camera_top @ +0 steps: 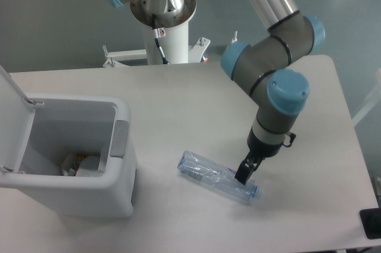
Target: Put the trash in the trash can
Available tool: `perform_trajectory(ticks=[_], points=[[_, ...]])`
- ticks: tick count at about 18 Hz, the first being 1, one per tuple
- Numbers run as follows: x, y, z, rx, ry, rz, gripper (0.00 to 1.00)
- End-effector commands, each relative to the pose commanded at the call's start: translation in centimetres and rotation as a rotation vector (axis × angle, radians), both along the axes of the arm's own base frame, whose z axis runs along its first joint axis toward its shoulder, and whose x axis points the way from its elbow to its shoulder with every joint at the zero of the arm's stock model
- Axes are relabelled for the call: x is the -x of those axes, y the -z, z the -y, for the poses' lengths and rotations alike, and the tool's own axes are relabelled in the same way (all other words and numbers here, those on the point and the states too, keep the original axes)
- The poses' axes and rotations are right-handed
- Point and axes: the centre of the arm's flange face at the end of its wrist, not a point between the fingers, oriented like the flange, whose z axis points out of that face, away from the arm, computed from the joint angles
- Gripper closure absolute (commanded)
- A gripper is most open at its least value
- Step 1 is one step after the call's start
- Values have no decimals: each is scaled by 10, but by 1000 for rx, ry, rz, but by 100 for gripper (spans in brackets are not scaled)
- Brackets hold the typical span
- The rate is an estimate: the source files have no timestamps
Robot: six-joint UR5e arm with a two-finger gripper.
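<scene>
One piece of trash is left on the table (pixel 178 98): a crushed clear plastic bottle (pixel 218 177) with a bluish label, lying flat, just right of the trash can (pixel 77 196). Its long axis runs on a slant, the blunt end up and to the left toward the can, the blue-capped end down and to the right. It looks light, thin-walled and already buckled, so it would likely give under a squeeze and slide on the smooth tabletop; the firmest hold seems to be across the narrow width near the capped end, where the plastic is stiffer. The gripper (pixel 244 174) is down at that end, its dark fingers touching or just over the bottle beside the label, seen nearly edge-on, so whether they are spread or closed cannot be told. The can's hinged lid (pixel 11 95) stands open, and crumpled white material lies inside at the bottom.
</scene>
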Motion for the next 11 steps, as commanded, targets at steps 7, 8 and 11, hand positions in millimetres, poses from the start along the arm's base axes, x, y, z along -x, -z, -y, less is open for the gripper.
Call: perform_trajectory(ticks=[7, 8, 11], points=[[1, 26, -24, 67, -31, -45, 0], [0, 29, -23, 73, -31, -42, 0], [0, 32, -23, 77, -31, -41, 0]])
